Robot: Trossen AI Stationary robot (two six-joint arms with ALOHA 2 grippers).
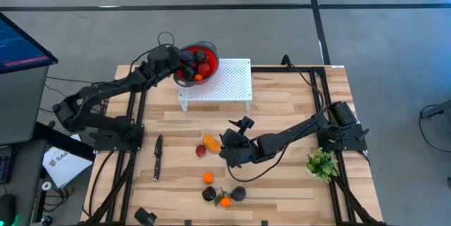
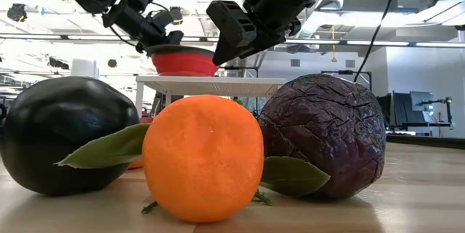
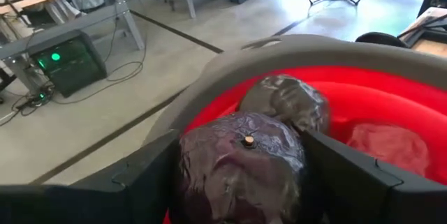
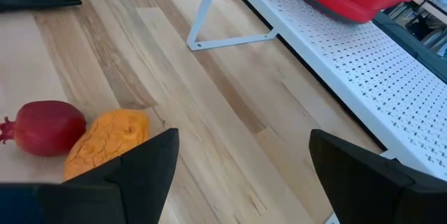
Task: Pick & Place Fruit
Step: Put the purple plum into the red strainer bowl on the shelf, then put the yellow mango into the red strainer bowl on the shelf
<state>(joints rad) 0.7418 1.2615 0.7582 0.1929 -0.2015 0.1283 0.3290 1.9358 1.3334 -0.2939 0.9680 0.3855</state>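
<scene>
My left gripper (image 1: 182,64) reaches over the red bowl (image 1: 208,51), which stands on a white perforated stand (image 1: 225,85) at the far side. It is part open around a dark purple wrinkled fruit (image 3: 241,165). In the bowl lie another dark fruit (image 3: 290,102) and a red one (image 3: 387,147). My right gripper (image 4: 241,175) hovers open above the table's middle, just right of an oblong orange piece (image 4: 108,140) and a red fruit (image 4: 45,126) that lie on the wood. Near the front edge lie a small orange ball (image 2: 203,157) and two dark fruits (image 2: 323,135). My left gripper has its two open fingers on opposite sides of the dark purple fruit. The fingers come from the table's left, slanting a little downward. The fruit lies in the bowl, with its small tan stem mark facing the wrist.
A black knife (image 1: 157,157) lies on the left part of the table. A green leafy sprig (image 1: 322,162) sits near the right edge. Another orange ball (image 1: 208,178) lies in front of the right gripper. Bare wood shows between the stand and the fruit.
</scene>
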